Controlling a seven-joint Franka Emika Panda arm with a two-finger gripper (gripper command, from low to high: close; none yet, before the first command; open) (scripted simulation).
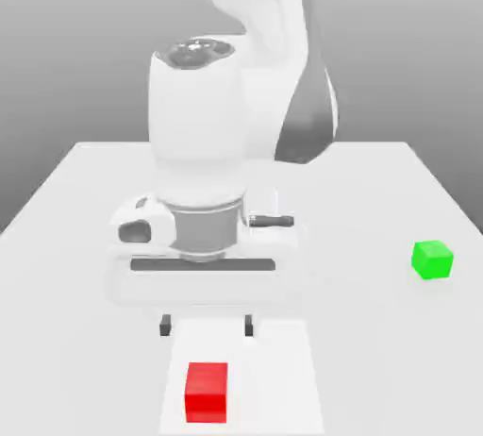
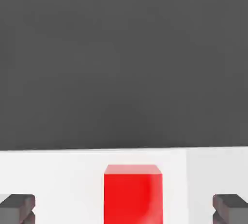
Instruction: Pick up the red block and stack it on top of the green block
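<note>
White table under a grey backdrop. White arm reaching down over the middle, end effector hanging above the surface, two dark fingertips spread wide with nothing between them. Red block resting on the table just in front of the fingertips, near the lower edge. Green block well apart, toward the exterior view's right.
</note>
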